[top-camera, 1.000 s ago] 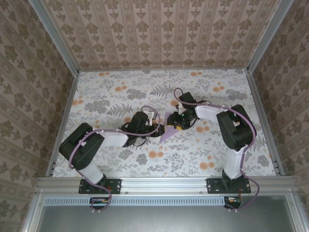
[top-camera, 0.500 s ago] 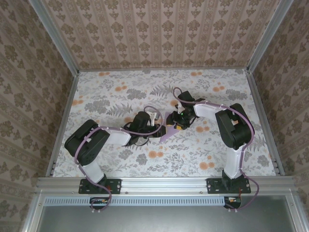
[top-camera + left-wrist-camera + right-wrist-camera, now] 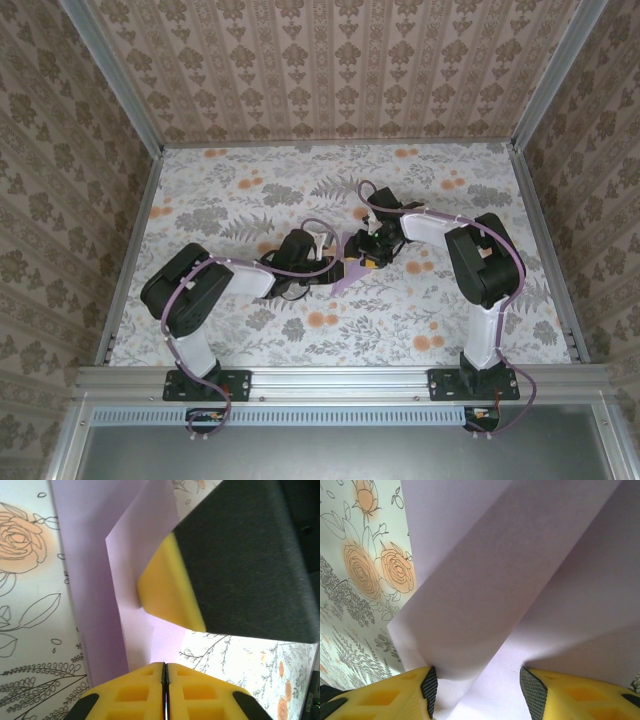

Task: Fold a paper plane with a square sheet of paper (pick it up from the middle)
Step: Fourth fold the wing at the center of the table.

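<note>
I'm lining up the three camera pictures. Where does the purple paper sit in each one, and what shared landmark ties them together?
Top view: paper near the picture's middle.
Left wrist view: paper left of centre, running from the top edge to the bottom.
Right wrist view: paper across the centre and right, tented in a fold.
Shared landmark: the floral tablecloth, whose orange roses lie left of the paper in both wrist views.

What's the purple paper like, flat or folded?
Folded. In the right wrist view the purple paper rises in a slanted flap along a crease, and the left wrist view shows one layer over another.
</note>
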Controlling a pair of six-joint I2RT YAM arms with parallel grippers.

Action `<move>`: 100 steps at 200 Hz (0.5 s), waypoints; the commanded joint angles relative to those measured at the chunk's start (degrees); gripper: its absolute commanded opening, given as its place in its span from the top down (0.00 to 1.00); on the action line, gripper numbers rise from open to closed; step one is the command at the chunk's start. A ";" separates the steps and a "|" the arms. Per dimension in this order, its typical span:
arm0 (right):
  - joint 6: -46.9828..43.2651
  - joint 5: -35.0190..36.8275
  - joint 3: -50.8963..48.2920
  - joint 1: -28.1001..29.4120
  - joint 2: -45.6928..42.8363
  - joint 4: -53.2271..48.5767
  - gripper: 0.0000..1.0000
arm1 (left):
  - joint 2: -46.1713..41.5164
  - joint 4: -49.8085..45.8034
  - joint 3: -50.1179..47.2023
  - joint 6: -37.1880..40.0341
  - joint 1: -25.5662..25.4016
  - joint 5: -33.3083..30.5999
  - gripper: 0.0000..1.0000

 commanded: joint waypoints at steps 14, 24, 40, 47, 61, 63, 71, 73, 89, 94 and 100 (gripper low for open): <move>0.33 11.84 -3.48 0.07 6.69 -6.14 0.45 | 0.74 -2.54 1.10 0.28 -0.16 -1.48 0.90; 0.21 11.93 -3.50 0.10 6.79 -6.13 0.45 | 0.74 -2.64 1.04 0.21 -0.11 -1.65 0.91; 0.10 12.30 -3.49 0.07 6.97 -6.30 0.45 | 0.66 -2.70 0.90 0.22 -0.07 -2.01 0.91; 0.12 12.58 -3.51 0.12 7.04 -6.39 0.45 | 0.65 -2.76 0.94 0.20 -0.05 -2.09 0.91; 0.25 13.14 -3.59 0.18 7.34 -6.54 0.45 | 0.74 -2.76 0.99 0.25 0.04 -2.19 0.91; 0.26 13.22 -3.49 0.16 7.36 -6.56 0.45 | 0.74 -2.76 1.02 0.26 -0.01 -2.15 0.91; 0.48 13.57 -3.42 0.17 7.70 -6.64 0.46 | 0.74 -2.76 1.10 0.30 -0.02 -2.19 0.91; 0.47 13.70 -3.42 0.23 7.78 -6.72 0.46 | 0.74 -2.76 1.12 0.29 -0.02 -2.15 0.91; 0.78 14.55 -3.34 0.33 8.21 -6.99 0.46 | 0.85 -2.66 1.29 0.52 0.07 -2.05 0.91; 0.86 14.65 -3.26 0.42 8.35 -7.01 0.46 | 0.76 -2.59 1.28 0.55 0.06 -1.97 0.91; 0.85 14.74 -3.29 0.55 8.43 -7.01 0.46 | 0.83 -2.50 1.31 0.59 0.06 -1.85 0.91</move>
